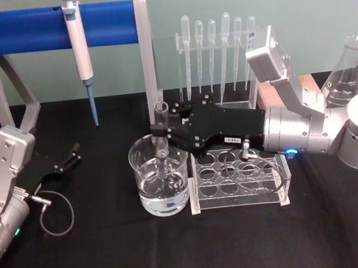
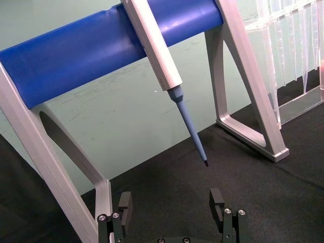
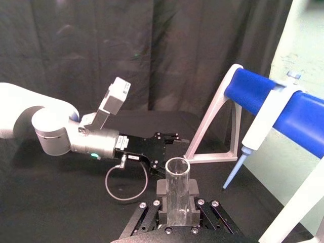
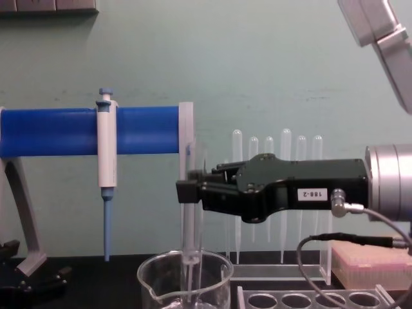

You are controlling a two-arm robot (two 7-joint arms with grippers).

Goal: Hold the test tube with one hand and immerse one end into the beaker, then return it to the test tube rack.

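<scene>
Right gripper (image 1: 161,136) was clenched on the upright test tube (image 1: 161,115), whose lower end sat inside the beaker (image 1: 139,178) directly below the gripper. Test tube rack (image 1: 237,180) lay beneath its body. Left gripper (image 1: 70,155) sat well apart, released.

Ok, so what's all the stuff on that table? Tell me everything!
tube: 1, clear, upright in the right gripper, bottom end inside the beaker
beaker: 1, clear, mid table, left of the rack
rack: 1, clear, right of the beaker
pipettes: 6, clear, in a row behind the rack
pipettor: 1, white with blue tip, hanging on the bar
bar: 1, blue on a grey frame, back left
flask: 1, clear, back right
table: 1, black
left gripper: 1, black, open, low at the left
right gripper: 1, black, shut on the tube, over the beaker
</scene>
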